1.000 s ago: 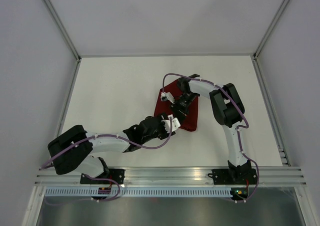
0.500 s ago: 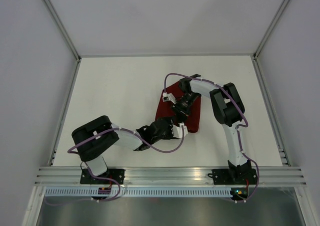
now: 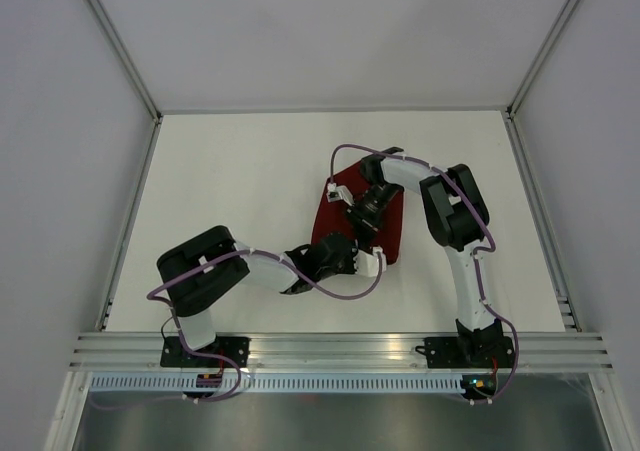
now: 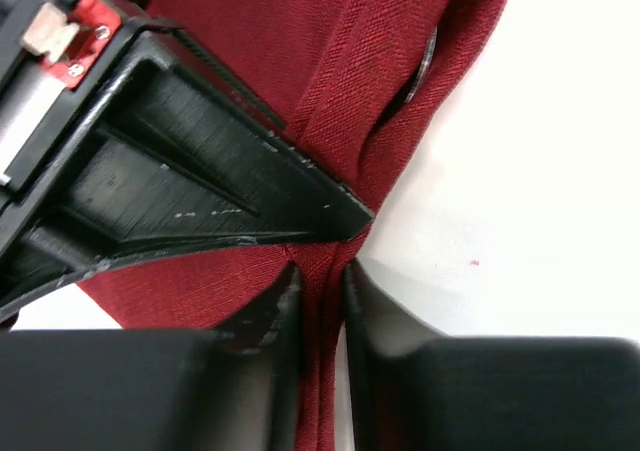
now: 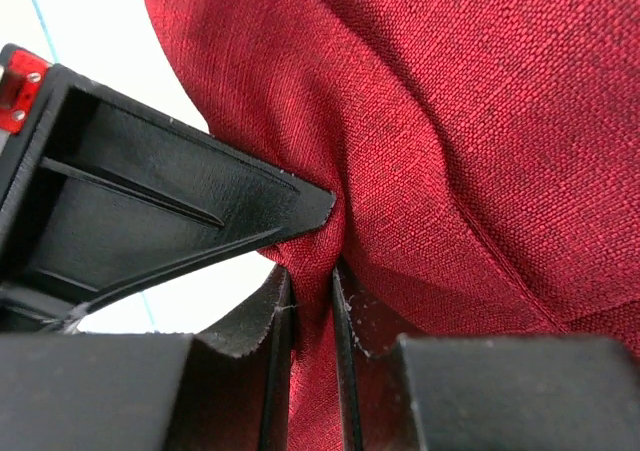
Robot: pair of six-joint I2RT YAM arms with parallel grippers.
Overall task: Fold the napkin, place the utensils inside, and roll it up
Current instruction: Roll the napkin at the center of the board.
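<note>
The dark red napkin lies folded into a narrow shape at the table's middle, partly under both arms. My left gripper is at its near right corner. In the left wrist view the left gripper is shut on the napkin's doubled edge. A sliver of a silver utensil peeks out of the fold; the rest is hidden. My right gripper sits over the cloth's middle. In its own view the right gripper is shut on a raised pinch of the napkin.
White table spreads on all sides, with grey walls at the left, back and right. An aluminium rail carries both arm bases along the near edge. Purple cables loop beside each arm.
My left arm has swung in towards the napkin's near right corner, and its jaws have gone from wide open to shut on the edge. The right gripper has kept its pinch.
</note>
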